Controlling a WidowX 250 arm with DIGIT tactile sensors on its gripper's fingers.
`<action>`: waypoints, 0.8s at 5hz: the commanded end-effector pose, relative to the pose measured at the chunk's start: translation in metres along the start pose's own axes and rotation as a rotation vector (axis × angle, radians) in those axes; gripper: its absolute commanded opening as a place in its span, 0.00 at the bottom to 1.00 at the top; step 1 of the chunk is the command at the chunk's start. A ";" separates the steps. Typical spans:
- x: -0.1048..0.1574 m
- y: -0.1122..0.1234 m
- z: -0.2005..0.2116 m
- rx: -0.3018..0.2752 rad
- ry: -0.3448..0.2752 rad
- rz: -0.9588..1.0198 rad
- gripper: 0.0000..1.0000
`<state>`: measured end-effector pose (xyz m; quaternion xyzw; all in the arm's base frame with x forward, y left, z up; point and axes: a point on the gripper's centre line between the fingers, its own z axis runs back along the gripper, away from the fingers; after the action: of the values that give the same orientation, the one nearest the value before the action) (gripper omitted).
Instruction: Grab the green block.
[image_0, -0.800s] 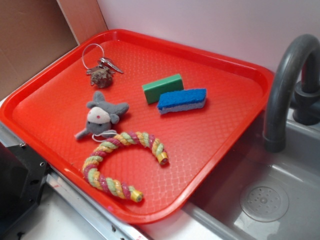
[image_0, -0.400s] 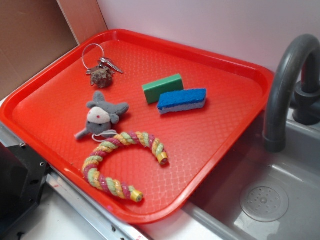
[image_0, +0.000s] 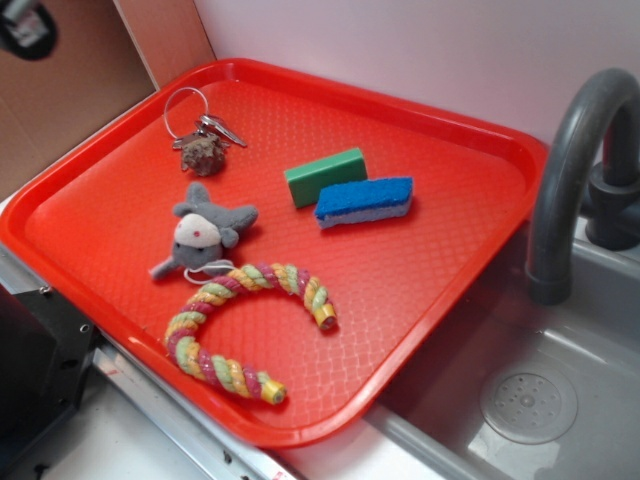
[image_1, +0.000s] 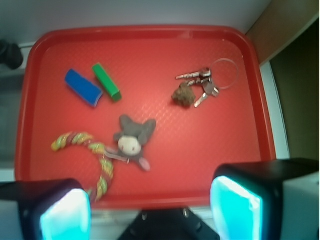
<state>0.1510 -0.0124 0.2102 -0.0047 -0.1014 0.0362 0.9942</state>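
Green block (image_0: 325, 176): small rectangular bar, flat faces, lighter green top, darker sides. Lies flat on the red tray (image_0: 440, 290), in the far middle part, long axis slanting. Just beside it on the near right lies a blue sponge (image_0: 364, 201) with pale underside; from the wrist view the two (image_1: 106, 82) sit side by side with a narrow strip of tray between them at one end, and whether they touch at the other end cannot be told.

Gripper (image_1: 150, 207): high above the left end of the tray, well apart from the block. Two fingers (image_1: 235, 202) with glowing teal pads show at the bottom corners of the wrist view, spread wide, nothing between them.

Surface and room: tray has raised rim and a dimpled floor. Also on it: a grey plush mouse (image_0: 203, 236), a curved multicoloured rope toy (image_0: 240, 325), keys on a ring (image_0: 200, 128) with a brown lump. Right of the tray, a grey sink (image_0: 530, 400) with round drain and a dark curved faucet (image_0: 570, 170). Pale wall behind; brown panel at far left.

Hard to make out: wrist view is soft. Fingers cut off by the frame bottom. A dark object at the exterior view's top left corner is blurred and cropped.
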 end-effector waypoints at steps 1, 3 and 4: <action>0.051 -0.014 -0.036 -0.020 -0.073 -0.082 1.00; 0.099 -0.035 -0.100 -0.132 -0.034 -0.282 1.00; 0.112 -0.045 -0.129 -0.138 0.006 -0.358 1.00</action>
<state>0.2815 -0.0419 0.0892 -0.0561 -0.0654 -0.1406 0.9863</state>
